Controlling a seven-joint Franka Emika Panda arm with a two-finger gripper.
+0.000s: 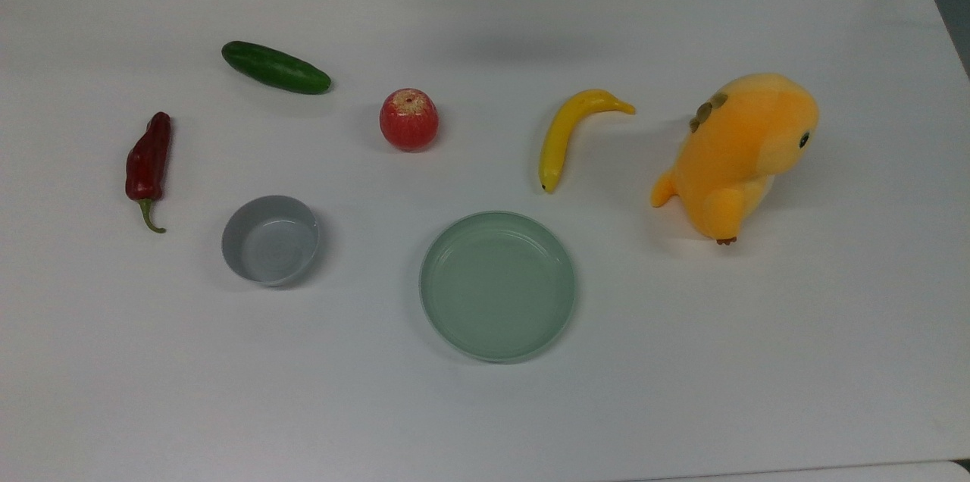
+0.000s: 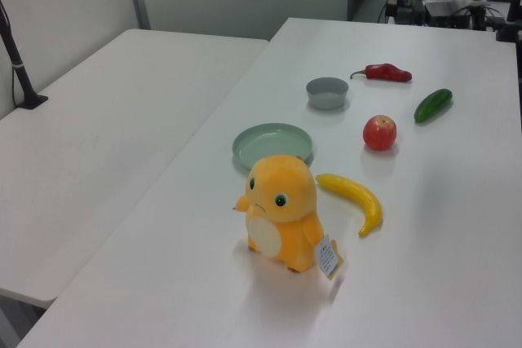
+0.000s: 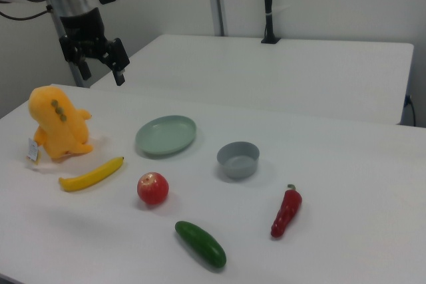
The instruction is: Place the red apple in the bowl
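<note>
Red apple (image 1: 408, 119) alone on white table (image 1: 682, 361), grey bowl (image 1: 270, 239) at its 7 o'clock in the top view, empty, cucumber (image 1: 276, 67) at 10, banana (image 1: 567, 135) at 3, green plate (image 1: 497, 285) at 5, gripper (image 3: 101, 67) raised away from plush toy (image 3: 57, 123), fingers spread, holding nothing

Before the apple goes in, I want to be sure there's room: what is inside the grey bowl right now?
Nothing: the top view shows the bowl's bare grey floor. The apple sits apart on the table. The side views hide part of the floor behind the bowl's near wall.
</note>
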